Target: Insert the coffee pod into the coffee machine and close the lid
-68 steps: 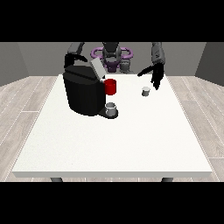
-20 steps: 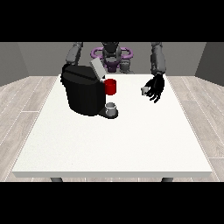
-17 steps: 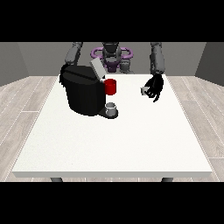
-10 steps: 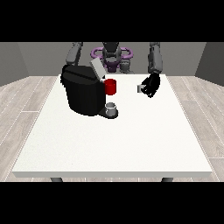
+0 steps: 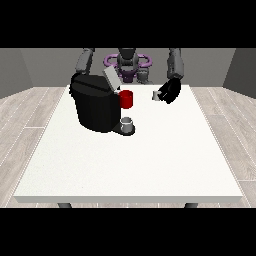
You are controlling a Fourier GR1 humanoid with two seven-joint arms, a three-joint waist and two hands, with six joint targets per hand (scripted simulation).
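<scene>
A large white bench (image 5: 130, 160) fills most of the front view, with the robot (image 5: 128, 62) small behind its far edge, its arms reaching forward over the top. On the bench's far left part stands the black coffee machine (image 5: 94, 104), a bulky dark body whose grey lid (image 5: 111, 79) is tilted up and open at its top right corner. A red cup (image 5: 126, 99) shows just beside the machine's right side, and lower down a small grey cup (image 5: 127, 123) sits on the machine's dark base plate. The hand at the view's right (image 5: 170, 91) hangs above the bench's far right part, well apart from the machine, its dark fingers curled round the small pale coffee pod (image 5: 157, 96), which sticks out at the hand's left side and is clear of the bench surface. The pod lies to the right of the red cup, with a gap between them, and has not reached the open lid. The hand at the view's left is hidden behind the coffee machine; only its grey arm (image 5: 85, 61) shows, coming down towards the machine's back, so its state cannot be told.
</scene>
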